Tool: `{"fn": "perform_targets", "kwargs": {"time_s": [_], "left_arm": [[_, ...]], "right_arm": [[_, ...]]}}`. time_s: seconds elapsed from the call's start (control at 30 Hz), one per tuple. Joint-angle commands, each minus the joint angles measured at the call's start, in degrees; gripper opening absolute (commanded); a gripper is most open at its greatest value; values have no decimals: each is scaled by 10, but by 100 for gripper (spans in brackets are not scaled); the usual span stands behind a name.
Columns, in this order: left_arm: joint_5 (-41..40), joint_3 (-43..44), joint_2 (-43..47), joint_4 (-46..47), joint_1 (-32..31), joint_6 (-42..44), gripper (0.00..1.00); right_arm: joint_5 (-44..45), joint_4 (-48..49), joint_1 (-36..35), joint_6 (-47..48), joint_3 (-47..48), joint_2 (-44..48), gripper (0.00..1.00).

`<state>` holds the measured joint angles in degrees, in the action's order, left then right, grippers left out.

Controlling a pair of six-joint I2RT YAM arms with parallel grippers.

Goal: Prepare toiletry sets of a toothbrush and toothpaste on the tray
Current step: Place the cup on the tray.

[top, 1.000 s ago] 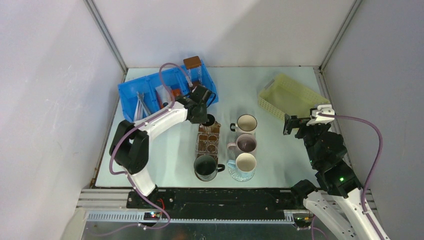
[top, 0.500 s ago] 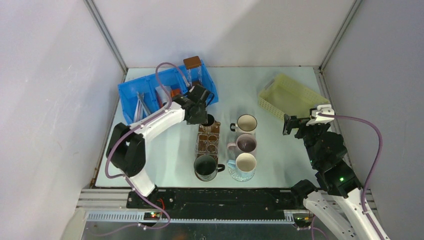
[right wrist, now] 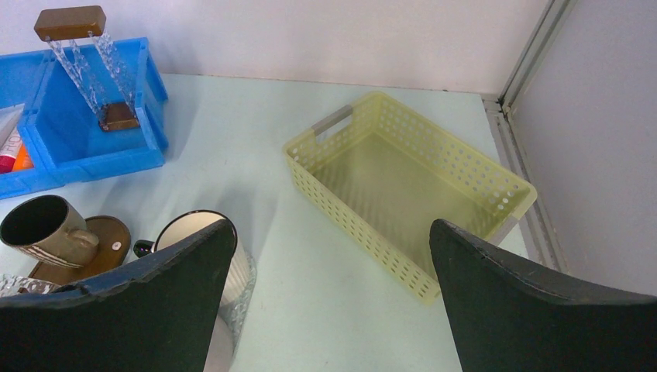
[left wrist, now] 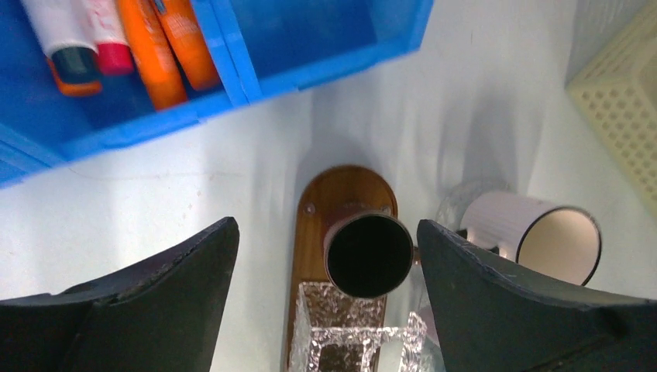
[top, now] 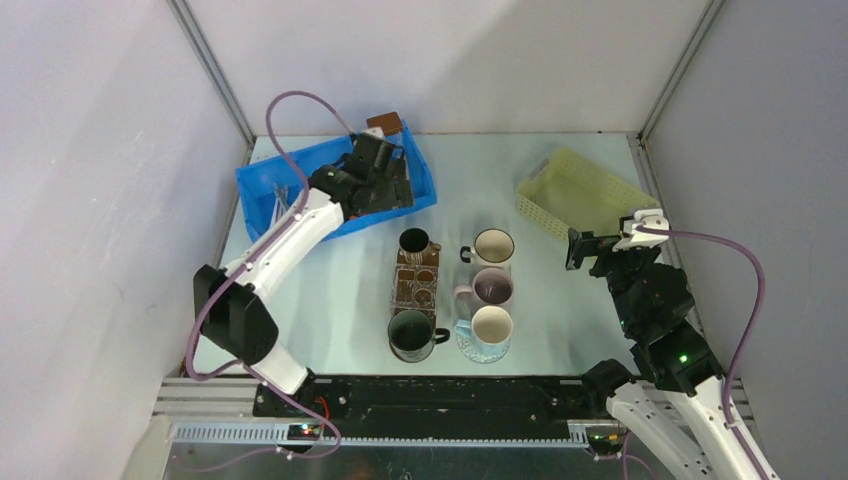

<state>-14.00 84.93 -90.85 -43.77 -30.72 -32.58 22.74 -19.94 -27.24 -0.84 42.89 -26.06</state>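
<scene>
L claw [left wrist: 327, 232] agape; 5 mugs [top: 493, 246]

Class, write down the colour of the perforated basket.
Pale yellow; the basket shows best in the right wrist view.

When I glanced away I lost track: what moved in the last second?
The left claw swung farther away and left, from above the brown mug to over the blue bin; it is open, holding nothing. The right claw, the mugs and the yellow basket stayed put.
</scene>
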Motion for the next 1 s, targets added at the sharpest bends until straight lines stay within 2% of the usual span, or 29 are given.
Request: {"fn": "perform_targets", "kwargs": {"time_s": [0.0,0.2,0.5,0.77,0.97], "left_arm": [[-16,70,4,12,40,29,93],[-22,191,-67,28,94,51,98],[14,358,-210,64,145,61,99],[123,390,-287,139,199,-9,100],[188,387,-320,179,210,-48,100]], "right_arm": [[2,25,2,6,1,0,99],[2,23,1,5,1,-8,99],[0,22,1,3,-4,-18,99],[-1,11,2,-1,-4,-24,99],[-1,5,3,-4,-5,-27,99]]}}
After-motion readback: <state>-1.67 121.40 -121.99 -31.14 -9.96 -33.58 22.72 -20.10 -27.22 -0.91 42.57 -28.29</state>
